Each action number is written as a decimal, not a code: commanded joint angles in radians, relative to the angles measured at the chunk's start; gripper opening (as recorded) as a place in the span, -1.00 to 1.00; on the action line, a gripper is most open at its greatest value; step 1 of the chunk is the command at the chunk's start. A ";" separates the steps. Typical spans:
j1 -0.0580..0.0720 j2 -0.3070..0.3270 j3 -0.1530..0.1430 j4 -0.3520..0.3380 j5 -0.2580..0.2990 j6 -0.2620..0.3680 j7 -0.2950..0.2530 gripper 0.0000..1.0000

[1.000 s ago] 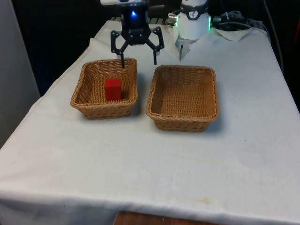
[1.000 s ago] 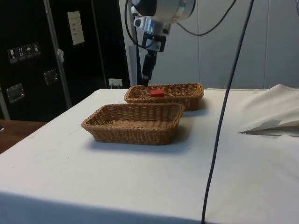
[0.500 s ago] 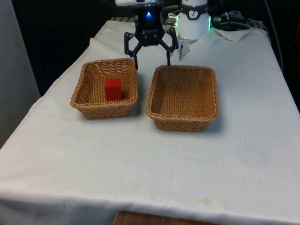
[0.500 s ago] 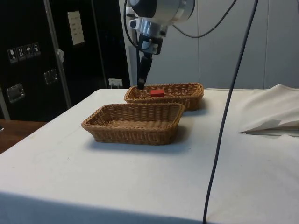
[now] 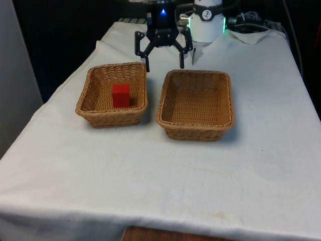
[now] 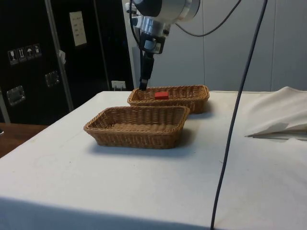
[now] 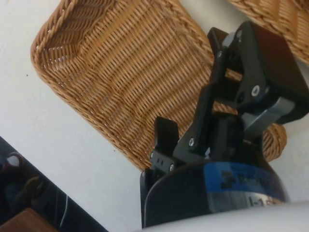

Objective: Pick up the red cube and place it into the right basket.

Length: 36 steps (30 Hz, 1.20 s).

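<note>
Above the baskets: black two-finger gripper (image 5: 164, 63), fingers spread wide apart, nothing held between them.
Gripper position, front view: high above the baskets, near the gap between the two baskets, fingertips well above the rims, touching neither.
Gripper position, side view: gripper (image 6: 143, 86) hanging upright at far basket's end nearest dark cabinets, tips well above rim height.
Small red cube (image 5: 120, 95): resting on floor of rectangular woven wicker basket on the front view's left (image 5: 93, 111), roughly central, clear of all four walls.
Cube, side view: red top face (image 6: 161, 95) just above rim of farther basket (image 6: 193, 102).
Rectangular woven wicker basket on the front view's right (image 5: 168, 125): just beside the other basket, narrow strip of cloth between, not touching.
Right basket, side view: nearer of the two (image 6: 134, 137).
Wrist view: gripper fingers (image 7: 241, 72) above a wicker basket (image 7: 67, 72); corner of second basket (image 7: 275, 14) apart from it.
Obstructions: left basket's walls around cube on every side.
Surroundings: white tablecloth (image 5: 150, 170); black cable (image 6: 235, 120) hanging across side view in front of table; rumpled white cloth (image 6: 283, 115) at table edge.
</note>
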 commanded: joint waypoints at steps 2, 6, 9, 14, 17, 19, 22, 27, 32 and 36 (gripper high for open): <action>0.003 -0.004 0.001 -0.005 -0.006 0.023 -0.023 1.00; 0.002 -0.005 0.002 -0.003 -0.004 0.027 -0.044 1.00; 0.003 -0.005 0.001 -0.003 -0.006 0.035 -0.067 1.00; 0.000 -0.001 0.016 0.002 0.000 0.031 -0.072 1.00; 0.005 0.006 0.022 0.000 -0.011 0.052 -0.060 1.00; 0.003 0.014 0.023 0.006 -0.013 0.053 -0.048 1.00; 0.002 0.019 0.022 0.009 -0.013 0.053 -0.032 1.00; 0.002 0.019 0.021 0.009 -0.015 0.052 -0.001 1.00; -0.005 0.009 0.031 0.012 0.000 0.044 0.002 1.00; 0.000 0.015 0.021 0.013 -0.015 0.050 0.054 1.00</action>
